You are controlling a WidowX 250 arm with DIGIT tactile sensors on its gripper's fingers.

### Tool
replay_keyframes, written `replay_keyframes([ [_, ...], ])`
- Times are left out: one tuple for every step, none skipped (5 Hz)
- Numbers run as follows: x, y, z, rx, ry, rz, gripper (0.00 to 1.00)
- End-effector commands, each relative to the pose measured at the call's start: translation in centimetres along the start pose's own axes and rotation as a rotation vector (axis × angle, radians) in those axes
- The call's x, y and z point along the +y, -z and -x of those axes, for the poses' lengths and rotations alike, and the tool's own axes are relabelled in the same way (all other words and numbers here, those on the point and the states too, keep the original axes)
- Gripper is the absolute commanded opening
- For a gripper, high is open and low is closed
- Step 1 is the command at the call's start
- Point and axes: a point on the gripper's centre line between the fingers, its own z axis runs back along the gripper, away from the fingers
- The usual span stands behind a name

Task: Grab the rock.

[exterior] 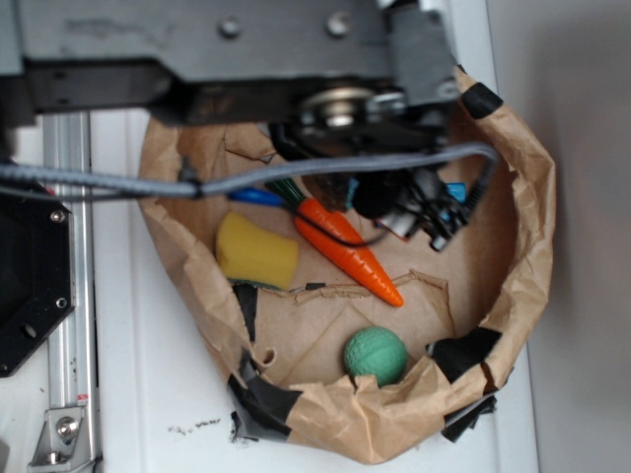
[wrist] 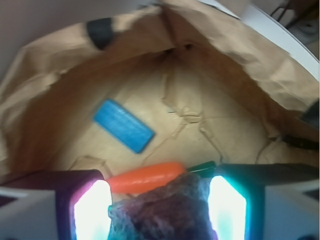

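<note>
The claw is seen best in the wrist view: its two pale, glowing fingers stand one on each side of the small dark brown, rough and speckled rock, which fills the gap between them at the bottom of that view. The jaws look close to the rock on both sides, but I cannot tell if they already press on it or only frame it.

In my judgement the step in hand is the closing of the grasp. To do it well, the claw should stay centred on the rock, so that both fingers meet it together and the lump does not roll away. The surface of the rock is uneven, so a firm squeeze on its widest part seems safer than a pinch on a corner.

Just behind the rock lies the orange plastic carrot with a green top; it looks very near to the rock, perhaps touching. The fingers should not catch it. Farther behind the rock, the flat blue ribbed rectangle lies apart on the floor of the crumpled brown paper bag.

In the exterior view the claw and the rock are hidden under the arm. The yellow foam block and the green textured ball lie close to the carrot.
</note>
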Motion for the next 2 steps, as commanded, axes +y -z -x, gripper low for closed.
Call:
replay_keyframes([
  [-1.5, -2.1, 0.5, -0.114, 0.1, 0.02, 0.0],
  [1.0, -3.8, 1.3, -0.092, 0.084, 0.029, 0.0],
])
